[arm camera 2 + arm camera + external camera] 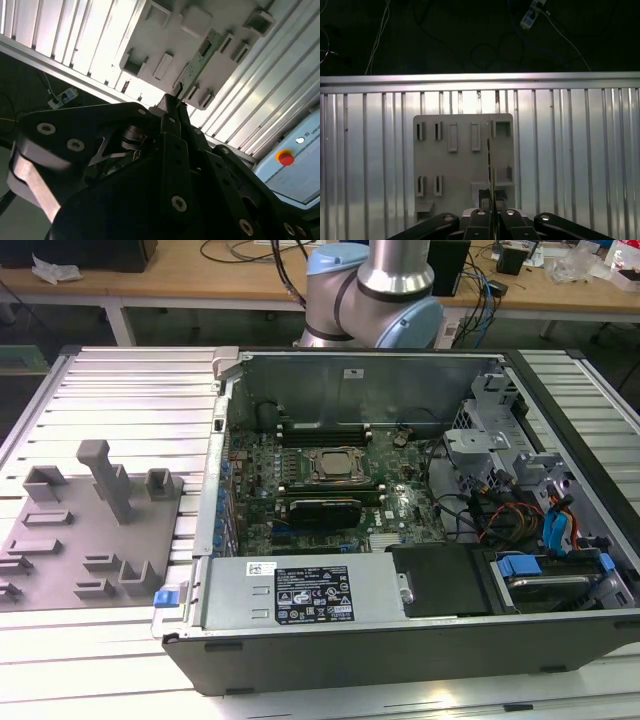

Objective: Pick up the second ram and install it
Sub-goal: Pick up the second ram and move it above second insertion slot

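One stick, the second ram [199,64], was pinched between the gripper [491,207] fingers, long axis lying level, crosswise to the fingers, over the grey fixture tray [460,170]. In the exterior view, the tray sat at 9 o'clock of the open PC case [400,645].

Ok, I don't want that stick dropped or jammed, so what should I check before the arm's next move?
1. Grip on the second ram: ok, the gripper is shut on it, seen edge-on in the first wrist view.
2. Ram clear of the gray holder: ok, it hangs above the holder.
3. Computer case open: ok.
4. A free place among the memory slots by the CPU socket: cannot tell.
5. Cables away from the slots: ok, they lie toward the exterior view's right.
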`<action>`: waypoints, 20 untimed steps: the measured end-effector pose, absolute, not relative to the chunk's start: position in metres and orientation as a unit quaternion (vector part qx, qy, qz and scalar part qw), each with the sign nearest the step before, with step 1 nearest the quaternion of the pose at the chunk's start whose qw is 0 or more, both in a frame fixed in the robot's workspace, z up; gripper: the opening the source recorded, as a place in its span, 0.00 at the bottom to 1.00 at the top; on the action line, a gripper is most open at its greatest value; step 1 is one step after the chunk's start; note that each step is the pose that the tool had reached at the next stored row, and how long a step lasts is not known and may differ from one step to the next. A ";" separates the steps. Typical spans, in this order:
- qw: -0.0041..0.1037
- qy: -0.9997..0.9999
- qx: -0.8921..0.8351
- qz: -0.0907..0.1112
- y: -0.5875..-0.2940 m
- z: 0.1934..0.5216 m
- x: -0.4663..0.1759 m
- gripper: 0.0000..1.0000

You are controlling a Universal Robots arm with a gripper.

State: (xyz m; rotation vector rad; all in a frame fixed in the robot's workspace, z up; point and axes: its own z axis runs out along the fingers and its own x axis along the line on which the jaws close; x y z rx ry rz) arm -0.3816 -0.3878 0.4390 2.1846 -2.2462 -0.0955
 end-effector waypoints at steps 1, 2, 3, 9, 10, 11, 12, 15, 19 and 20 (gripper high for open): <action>0.003 -0.716 0.697 -0.031 -0.373 0.439 -0.381 0.14; 0.004 -0.716 0.697 -0.031 -0.362 0.439 -0.381 0.14; 0.003 -0.717 0.697 -0.031 -0.359 0.439 -0.381 0.14; 0.004 -0.716 0.697 -0.031 -0.359 0.439 -0.375 0.14; 0.004 -0.716 0.697 -0.030 -0.359 0.439 -0.371 0.14; 0.004 -0.716 0.697 -0.031 -0.359 0.439 -0.368 0.14; 0.004 -0.716 0.697 -0.031 -0.359 0.439 -0.361 0.14; 0.004 -0.716 0.697 -0.031 -0.359 0.439 -0.348 0.14; 0.003 -0.716 0.697 -0.031 -0.359 0.439 -0.326 0.14; 0.004 -0.716 0.697 -0.031 -0.359 0.439 -0.318 0.14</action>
